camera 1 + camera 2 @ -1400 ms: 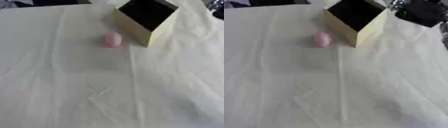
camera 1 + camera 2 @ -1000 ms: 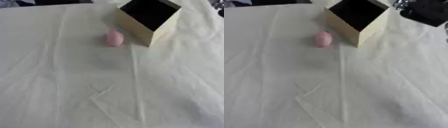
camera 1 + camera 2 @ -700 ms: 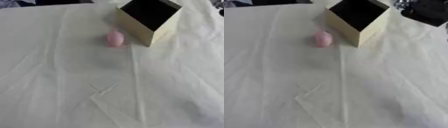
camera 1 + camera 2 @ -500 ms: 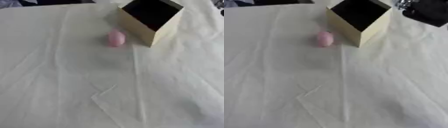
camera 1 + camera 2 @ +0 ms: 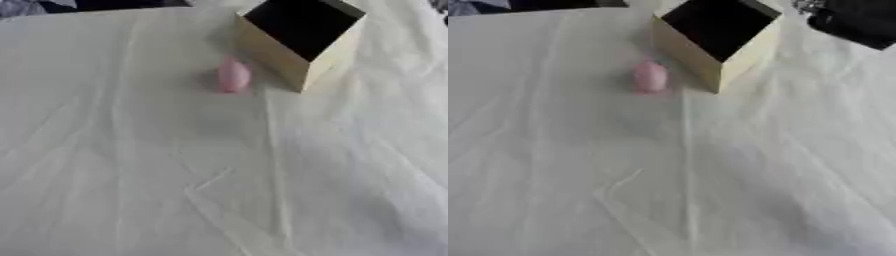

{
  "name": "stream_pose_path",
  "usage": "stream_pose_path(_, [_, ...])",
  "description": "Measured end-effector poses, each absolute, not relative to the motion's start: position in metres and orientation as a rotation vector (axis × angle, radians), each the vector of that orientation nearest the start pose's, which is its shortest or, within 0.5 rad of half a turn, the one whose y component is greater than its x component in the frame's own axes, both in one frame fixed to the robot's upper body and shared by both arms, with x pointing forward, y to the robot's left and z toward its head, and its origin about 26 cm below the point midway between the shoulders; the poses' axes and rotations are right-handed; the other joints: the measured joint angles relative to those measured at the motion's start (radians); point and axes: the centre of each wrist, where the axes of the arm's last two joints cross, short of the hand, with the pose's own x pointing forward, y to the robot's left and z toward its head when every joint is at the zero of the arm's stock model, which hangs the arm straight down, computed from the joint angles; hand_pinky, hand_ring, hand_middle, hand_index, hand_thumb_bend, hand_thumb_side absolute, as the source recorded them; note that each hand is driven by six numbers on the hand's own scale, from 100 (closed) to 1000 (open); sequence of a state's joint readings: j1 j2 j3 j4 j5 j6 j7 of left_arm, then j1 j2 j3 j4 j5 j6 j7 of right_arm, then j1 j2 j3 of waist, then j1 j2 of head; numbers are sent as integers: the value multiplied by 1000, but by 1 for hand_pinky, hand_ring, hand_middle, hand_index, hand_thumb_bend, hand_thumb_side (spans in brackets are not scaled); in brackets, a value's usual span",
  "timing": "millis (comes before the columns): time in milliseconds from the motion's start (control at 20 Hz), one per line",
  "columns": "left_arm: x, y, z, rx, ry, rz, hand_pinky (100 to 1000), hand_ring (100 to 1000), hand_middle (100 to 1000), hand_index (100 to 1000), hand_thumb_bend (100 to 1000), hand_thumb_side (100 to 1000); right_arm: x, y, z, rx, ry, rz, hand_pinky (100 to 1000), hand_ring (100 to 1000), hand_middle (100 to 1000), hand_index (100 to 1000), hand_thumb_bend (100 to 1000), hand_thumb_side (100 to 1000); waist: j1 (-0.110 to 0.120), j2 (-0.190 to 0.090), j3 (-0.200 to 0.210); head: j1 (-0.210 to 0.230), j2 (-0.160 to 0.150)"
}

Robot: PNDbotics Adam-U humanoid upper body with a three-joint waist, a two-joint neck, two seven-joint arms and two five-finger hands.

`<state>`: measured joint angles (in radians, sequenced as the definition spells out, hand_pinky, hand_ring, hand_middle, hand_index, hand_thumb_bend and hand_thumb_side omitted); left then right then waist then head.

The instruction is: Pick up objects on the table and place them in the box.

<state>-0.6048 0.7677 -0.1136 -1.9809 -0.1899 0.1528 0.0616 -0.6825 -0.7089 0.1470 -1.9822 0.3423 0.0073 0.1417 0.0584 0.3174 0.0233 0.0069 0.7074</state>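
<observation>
Pink egg-shaped object (image 5: 233, 75) beside open tan box (image 5: 297, 42), right robot hand (image 5: 857, 20) fingers unclear.

pink object (image 5: 650, 76) beside box (image 5: 710, 45), hand (image 5: 857, 20)

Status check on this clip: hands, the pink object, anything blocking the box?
Right arm's black bulk at upper right, fingers unreadable; left hand unseen. Pink object on cloth beside box, not inside. Nothing between them.

A big table (image 5: 131, 175) fills almost the whole view, covered by a pale cream cloth (image 5: 332, 200) with soft folds and wrinkles, and past its far edge there is only a dark strip (image 5: 122, 4) at the top.
</observation>
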Motion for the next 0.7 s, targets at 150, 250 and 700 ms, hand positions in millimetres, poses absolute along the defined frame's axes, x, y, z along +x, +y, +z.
stream_pose_path(150, [308,252,328,780,-2274,-999,688,705,753,859,146,726,305,-243,326,1003,3013,-1507,882,821,800,918,100,870,1,0,-4,0,0])
stream_pose_path(250, [312,244,334,774,-2246,-1091,690,709,751,855,159,716,305,-243,326,1001,3011,-1509,882,821,800,918,100,869,2,-1,-5,0,0])
stream_pose_path(700, [354,209,353,701,-2094,-1397,701,726,754,856,157,732,305,-241,327,986,3012,-1496,883,819,800,917,100,867,4,-8,-17,0,4])
